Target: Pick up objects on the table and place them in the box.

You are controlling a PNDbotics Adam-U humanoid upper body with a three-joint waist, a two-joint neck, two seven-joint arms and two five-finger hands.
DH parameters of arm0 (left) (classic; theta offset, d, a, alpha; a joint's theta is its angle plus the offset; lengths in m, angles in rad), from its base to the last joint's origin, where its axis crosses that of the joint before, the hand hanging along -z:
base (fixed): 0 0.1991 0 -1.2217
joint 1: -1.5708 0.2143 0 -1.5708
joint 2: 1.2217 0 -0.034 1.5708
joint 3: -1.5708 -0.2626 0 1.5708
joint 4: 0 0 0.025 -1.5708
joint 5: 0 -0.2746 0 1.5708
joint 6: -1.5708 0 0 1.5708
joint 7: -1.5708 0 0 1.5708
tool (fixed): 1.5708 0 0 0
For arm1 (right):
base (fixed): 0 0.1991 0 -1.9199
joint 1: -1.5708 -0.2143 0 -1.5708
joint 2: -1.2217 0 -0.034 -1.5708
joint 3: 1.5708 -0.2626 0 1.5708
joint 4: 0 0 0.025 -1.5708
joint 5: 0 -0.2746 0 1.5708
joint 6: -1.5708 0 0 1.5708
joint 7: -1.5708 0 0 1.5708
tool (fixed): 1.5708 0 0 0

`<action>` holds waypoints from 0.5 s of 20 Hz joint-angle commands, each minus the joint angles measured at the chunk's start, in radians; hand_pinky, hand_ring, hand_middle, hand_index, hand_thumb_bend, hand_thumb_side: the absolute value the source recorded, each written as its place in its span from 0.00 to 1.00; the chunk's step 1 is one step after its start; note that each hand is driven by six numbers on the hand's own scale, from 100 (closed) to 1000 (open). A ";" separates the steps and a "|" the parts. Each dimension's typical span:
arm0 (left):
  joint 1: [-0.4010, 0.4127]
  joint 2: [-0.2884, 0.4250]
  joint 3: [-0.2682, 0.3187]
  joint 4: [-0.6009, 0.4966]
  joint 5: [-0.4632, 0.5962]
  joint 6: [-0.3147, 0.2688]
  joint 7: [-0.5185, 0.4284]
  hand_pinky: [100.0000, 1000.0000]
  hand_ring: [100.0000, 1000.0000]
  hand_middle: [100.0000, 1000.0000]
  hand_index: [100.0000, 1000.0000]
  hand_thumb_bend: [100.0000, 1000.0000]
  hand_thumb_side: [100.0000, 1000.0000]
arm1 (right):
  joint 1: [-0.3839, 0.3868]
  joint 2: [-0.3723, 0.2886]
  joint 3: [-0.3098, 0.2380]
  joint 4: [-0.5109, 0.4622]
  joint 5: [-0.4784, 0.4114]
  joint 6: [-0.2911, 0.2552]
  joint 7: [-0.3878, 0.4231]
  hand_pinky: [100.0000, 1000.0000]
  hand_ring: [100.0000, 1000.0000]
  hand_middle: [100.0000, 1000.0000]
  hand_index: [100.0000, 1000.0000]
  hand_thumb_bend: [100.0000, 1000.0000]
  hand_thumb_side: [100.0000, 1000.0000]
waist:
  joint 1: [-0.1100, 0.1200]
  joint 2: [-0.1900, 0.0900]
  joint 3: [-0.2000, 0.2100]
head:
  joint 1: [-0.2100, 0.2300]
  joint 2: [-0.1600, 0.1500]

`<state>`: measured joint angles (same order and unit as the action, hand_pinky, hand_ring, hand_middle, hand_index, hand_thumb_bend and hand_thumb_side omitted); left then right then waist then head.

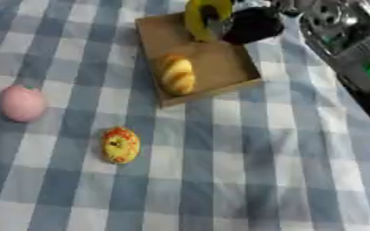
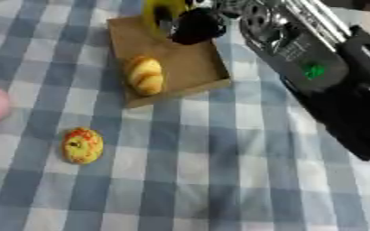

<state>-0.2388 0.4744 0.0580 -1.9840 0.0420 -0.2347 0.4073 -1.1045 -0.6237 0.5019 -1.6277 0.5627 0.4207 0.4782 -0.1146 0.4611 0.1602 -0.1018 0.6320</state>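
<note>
The desk (image 1: 243,180), under its blue-and-white checked cloth, had plenty of open room across the near half and the right side. The shallow brown box (image 1: 219,67) sat toward the far edge, tilted askew, its near rim low. Inside it lay a golden bread roll (image 1: 177,75), close to the box's near-left side, with bare cardboard to its right.

The right arm (image 2: 322,76) came slanting in from the upper right, black and silver with a green light showing, crossing above the desk's right edge. Its right robot hand (image 1: 247,25) was over the box's far end, fingers curled around a yellow object (image 1: 200,18) — grasping it, not released.

Out on the cloth, a yellow apple with red speckles (image 1: 120,145) lay well apart from the box, nearer the robot. A pink rounded object (image 1: 22,103) sat by the left edge, with a clear lane between the two. The left robot hand didn't show.
</note>
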 commanded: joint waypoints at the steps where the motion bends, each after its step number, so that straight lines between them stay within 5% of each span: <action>1: -0.009 0.021 0.001 -0.016 -0.002 0.000 -0.004 0.74 0.73 0.70 0.76 0.09 0.55 | -0.026 0.000 -0.008 0.054 0.034 -0.026 0.028 0.75 0.81 0.87 0.88 0.00 0.44 | 0.006 -0.023 0.000 | -0.002 -0.006; 10: -0.008 0.021 0.001 -0.016 0.000 0.001 -0.006 0.74 0.74 0.70 0.76 0.09 0.55 | -0.023 0.002 -0.022 0.065 0.054 -0.044 0.042 0.73 0.79 0.86 0.87 0.00 0.42 | 0.011 -0.030 -0.004 | -0.002 -0.002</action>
<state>-0.2391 0.4744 0.0577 -1.9840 0.0422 -0.2317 0.4038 -1.1091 -0.6072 0.4959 -1.5538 0.6120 0.3784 0.5193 -0.1131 0.4606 0.1566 -0.1027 0.6320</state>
